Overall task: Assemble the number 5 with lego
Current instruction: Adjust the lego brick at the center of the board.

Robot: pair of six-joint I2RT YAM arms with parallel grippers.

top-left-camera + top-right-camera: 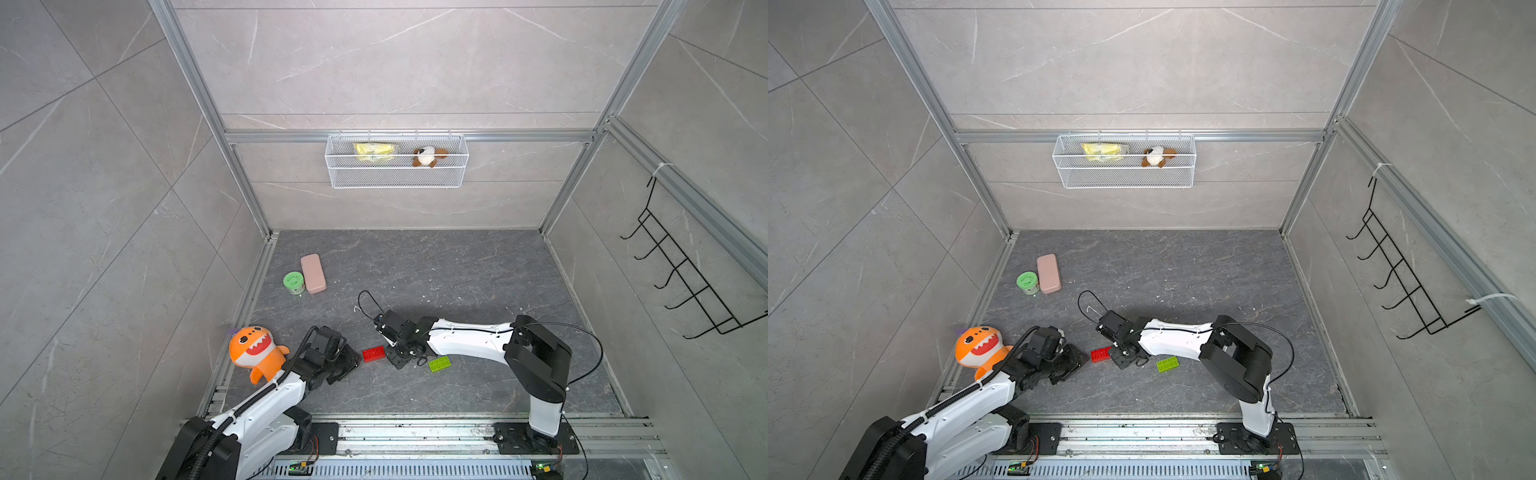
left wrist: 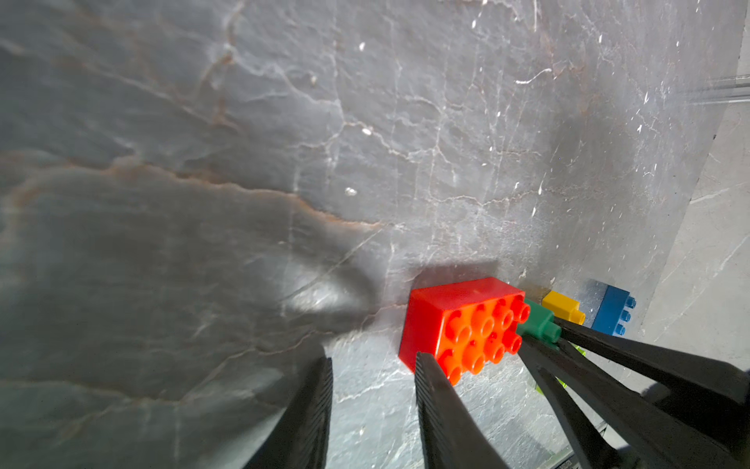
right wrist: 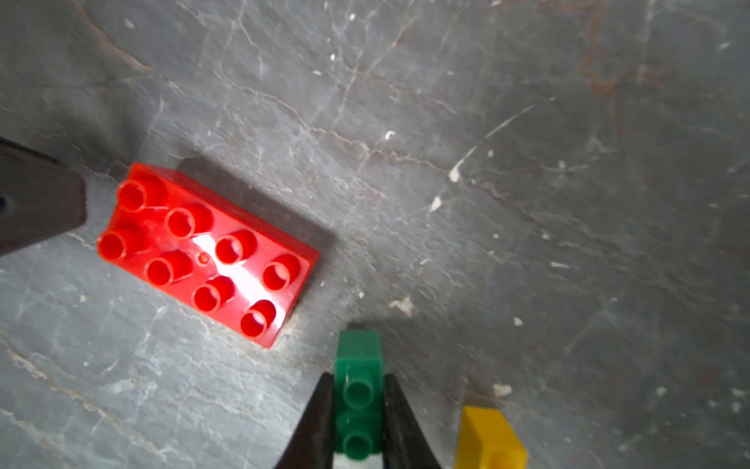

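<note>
- Right gripper (image 3: 357, 390): I see it clamped on the dark-green brick (image 3: 359, 353), one finger on each long side, studs facing the wrist camera.
- I can't tell whether that brick sits on the table (image 1: 457, 270) or is just off it.
- Left gripper (image 2: 371, 365): jaws apart with only bare table between them. One fingertip is just beside the red brick (image 1: 373, 353), and I can't tell if they touch.
- In both top views the red brick lies flat, studs up, between the two grippers: left gripper at its 9 o'clock, right gripper at its 3 o'clock.
- The right wrist view shows a small gap between the red and dark-green bricks.
- The lime-green brick (image 1: 439, 364) lies flat at 3 o'clock of the right gripper, near it, loose.
- The yellow brick (image 2: 562, 306) and blue brick (image 2: 613, 310) sit past the dark-green one, each apart. Both are hidden under the right arm in the top views.
- All five bricks are separate, nothing joined.
- Clutter: orange shark plush (image 1: 253, 351) at 9 o'clock of the left gripper; pink block (image 1: 313, 273) and green tub (image 1: 294, 282), touching, at 11 o'clock of the red brick, well apart.
</note>
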